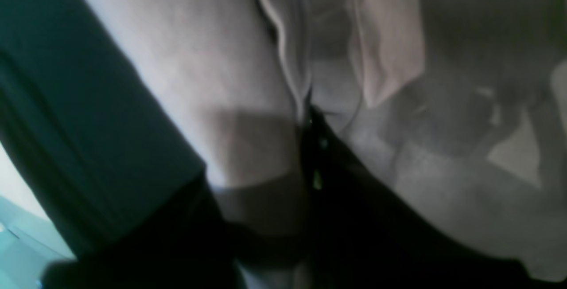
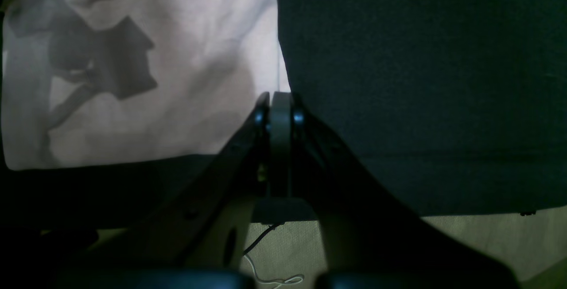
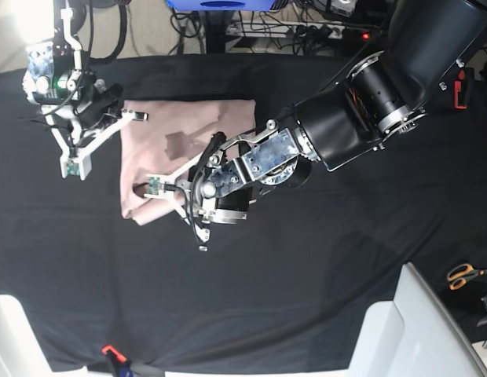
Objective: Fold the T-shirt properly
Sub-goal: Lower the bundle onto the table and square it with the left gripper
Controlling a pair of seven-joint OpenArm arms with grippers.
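The pale pink T-shirt (image 3: 196,133) lies folded into a rough rectangle on the black cloth (image 3: 306,259), left of centre. My left gripper (image 3: 143,188) is at the shirt's near edge, around the middle. In the left wrist view it (image 1: 308,116) is shut, with a fold of the shirt (image 1: 199,58) running into its tips. My right gripper (image 3: 140,116) is at the shirt's far left corner. In the right wrist view it (image 2: 280,98) is shut at the edge of the shirt (image 2: 177,58), with a pale strip between the fingers.
The black cloth (image 2: 421,80) covers the whole table. Orange-handled scissors (image 3: 463,275) lie at the right edge. A white surface (image 3: 400,330) sits at the lower right. A small red item (image 3: 110,351) is at the front edge. Cables lie beyond the far edge.
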